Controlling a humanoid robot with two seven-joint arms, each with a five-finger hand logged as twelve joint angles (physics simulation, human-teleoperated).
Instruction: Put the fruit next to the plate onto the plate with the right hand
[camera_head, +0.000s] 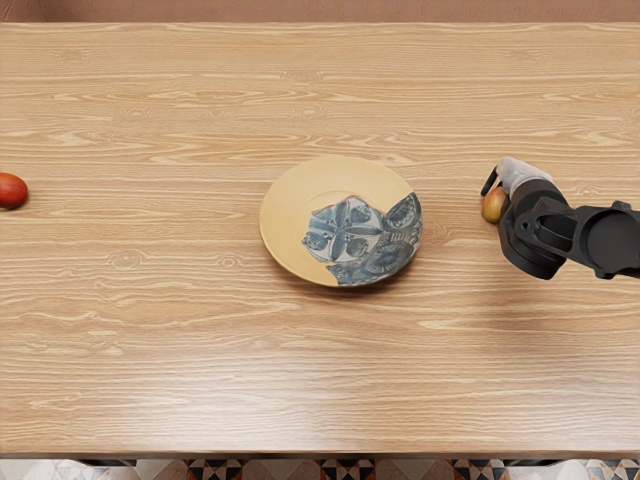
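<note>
where the right arm (605, 238) comes in from the right edge, it lies low over the wooden surface (320, 380), a dark, blocky limb ending in a round black wrist. beyond the wrist, toward the far side of the surface, is the right hand (516, 179), pale grey on top with a thin dark part curving down at its left side. the fruit (493, 206) lies right against that hand on its left. it is small, yellow shading into red, and partly covered by the hand, so only its left portion shows. it looks to be resting on the surface, and the hand seems to touch it, but i cannot tell from this view whether the hand is closed on it or only set against it, nor how far open the hand is.

the plate (300, 205) sits near the middle of the surface, well apart from the fruit and to its left, with bare wood between them. it is round and ochre, and a blue-and-grey pattern fills its lower right part. nothing lies on it.

a red fruit (10, 190) sits at the far left edge of the view, cut off by the frame and well apart from the plate.

along the bottom, past the near edge of the surface, a strip of patterned floor (330, 468) shows.
</note>
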